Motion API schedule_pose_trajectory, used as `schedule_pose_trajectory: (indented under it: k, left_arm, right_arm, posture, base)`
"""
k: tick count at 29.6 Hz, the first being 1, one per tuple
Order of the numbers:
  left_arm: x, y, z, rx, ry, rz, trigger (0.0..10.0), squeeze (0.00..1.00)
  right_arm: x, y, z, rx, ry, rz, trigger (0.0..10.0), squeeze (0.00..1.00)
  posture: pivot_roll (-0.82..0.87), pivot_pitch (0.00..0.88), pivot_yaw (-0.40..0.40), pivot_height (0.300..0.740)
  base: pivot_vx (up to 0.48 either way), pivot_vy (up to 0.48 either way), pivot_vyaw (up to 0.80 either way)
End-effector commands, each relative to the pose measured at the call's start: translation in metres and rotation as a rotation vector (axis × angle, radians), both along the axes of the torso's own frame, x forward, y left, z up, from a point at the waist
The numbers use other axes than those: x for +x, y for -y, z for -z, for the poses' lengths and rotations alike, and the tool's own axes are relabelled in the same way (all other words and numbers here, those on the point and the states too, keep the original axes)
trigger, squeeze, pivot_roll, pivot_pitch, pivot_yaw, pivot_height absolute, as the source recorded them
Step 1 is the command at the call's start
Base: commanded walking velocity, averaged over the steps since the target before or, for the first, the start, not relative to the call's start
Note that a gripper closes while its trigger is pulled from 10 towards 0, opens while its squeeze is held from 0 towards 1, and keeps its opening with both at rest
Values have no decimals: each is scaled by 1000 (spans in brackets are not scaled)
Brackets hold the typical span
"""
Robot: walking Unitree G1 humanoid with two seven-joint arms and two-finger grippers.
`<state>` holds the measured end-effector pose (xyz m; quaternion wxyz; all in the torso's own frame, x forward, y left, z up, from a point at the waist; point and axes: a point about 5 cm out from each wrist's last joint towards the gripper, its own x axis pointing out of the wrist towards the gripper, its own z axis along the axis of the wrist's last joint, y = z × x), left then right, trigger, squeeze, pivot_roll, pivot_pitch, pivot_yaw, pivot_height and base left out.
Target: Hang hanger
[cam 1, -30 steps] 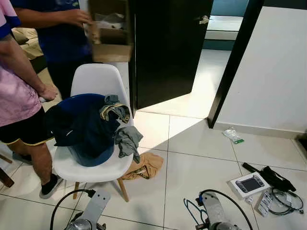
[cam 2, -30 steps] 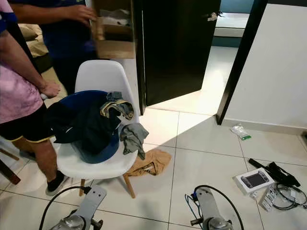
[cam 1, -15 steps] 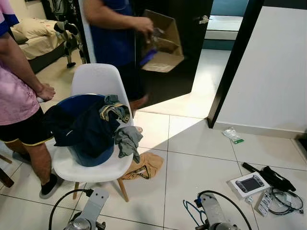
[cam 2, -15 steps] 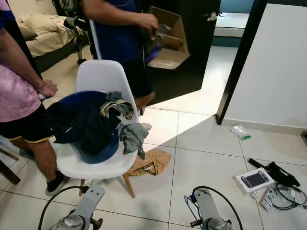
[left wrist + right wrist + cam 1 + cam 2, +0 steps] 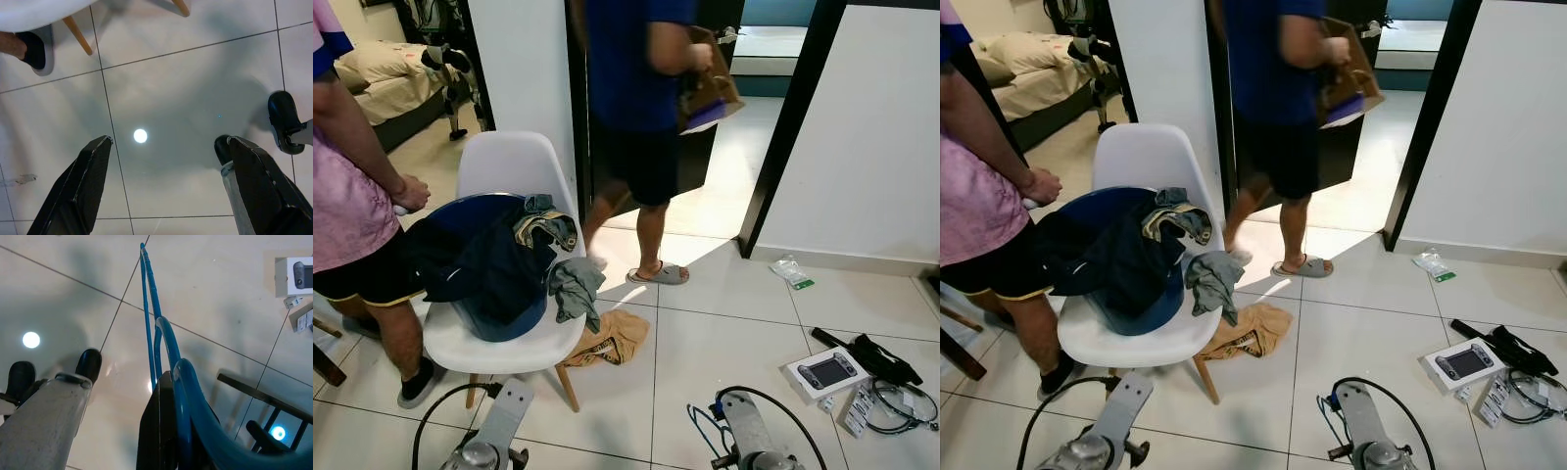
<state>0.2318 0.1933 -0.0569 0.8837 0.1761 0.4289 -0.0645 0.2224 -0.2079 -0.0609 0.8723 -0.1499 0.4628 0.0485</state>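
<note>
Your blue hanger [image 5: 168, 352] is already in the right gripper [image 5: 164, 431], whose black fingers are clamped on its curved end while the long thin arm runs out toward the top of the right wrist frame, low over the tiled floor [image 5: 220, 298]. In the left eye view you can make out a sliver of that blue at the lower centre, beside the right arm. The left gripper [image 5: 164, 188] hangs with its fingers spread wide and nothing between them, pointing at bare floor.

The grip looks narrow and near one end, so the hanger may swing or twist out if you raise the arm fast.

No rail or hook can be made out from here, so you will probably have to walk and turn. That is the main hazard: a person in blue [image 5: 641, 88] carrying a cardboard box [image 5: 710, 93] is crossing the doorway at upper centre, and another person in pink [image 5: 352, 186] stands at the left edge beside the white chair [image 5: 509, 162] piled with clothes [image 5: 489, 250]. A brown garment [image 5: 612, 338] on the floor could catch your feet.
</note>
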Motion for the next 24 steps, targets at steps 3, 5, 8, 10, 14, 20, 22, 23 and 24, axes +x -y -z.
schedule_pose_trajectory:
  k: [3,5,8,10,14,20,22,23,24]
  left_arm:
    - [0,-1,0,5,-5,-8,10000,0]
    - [0,-2,0,5,-2,-14,10000,0]
    - [0,-3,0,5,0,-16,10000,0]
    - [-2,-3,1,10,-6,-9,10000,0]
    - [-1,-4,0,8,1,-20,10000,0]
    - [1,-4,-1,2,14,-42,10000,0]
    - [1,-4,-1,2,14,-42,10000,0]
    - [1,-3,-1,2,14,-38,10000,0]
    - [1,-3,-1,3,13,-34,10000,0]
  right_arm:
    - [2,-1,-1,-12,-3,-12,10000,0]
    - [1,-1,0,-17,-7,-16,10000,0]
    - [1,-3,0,-10,-6,-9,10000,0]
    - [0,-4,1,-15,-10,-14,10000,0]
    - [-1,-7,2,-10,-12,-20,10000,0]
    - [0,-8,2,-11,-15,-28,10000,0]
    - [0,-8,2,-11,-15,-28,10000,0]
    - [-1,-7,2,-11,-16,-29,10000,0]
    - [-1,-7,2,-12,-16,-31,10000,0]
  posture:
    - [31,0,-19,740]
    - [30,0,-10,740]
    - [23,0,-8,740]
    - [31,0,3,740]
    - [21,0,11,740]
    - [27,0,8,740]
    - [27,0,8,740]
    - [26,0,11,740]
    - [31,0,11,740]
  base:
    - [0,0,0]
    - [0,0,0]
    - [0,0,0]
    - [0,0,0]
    - [0,0,0]
    - [0,0,0]
    - [0,0,0]
    - [0,0,0]
    - [0,0,0]
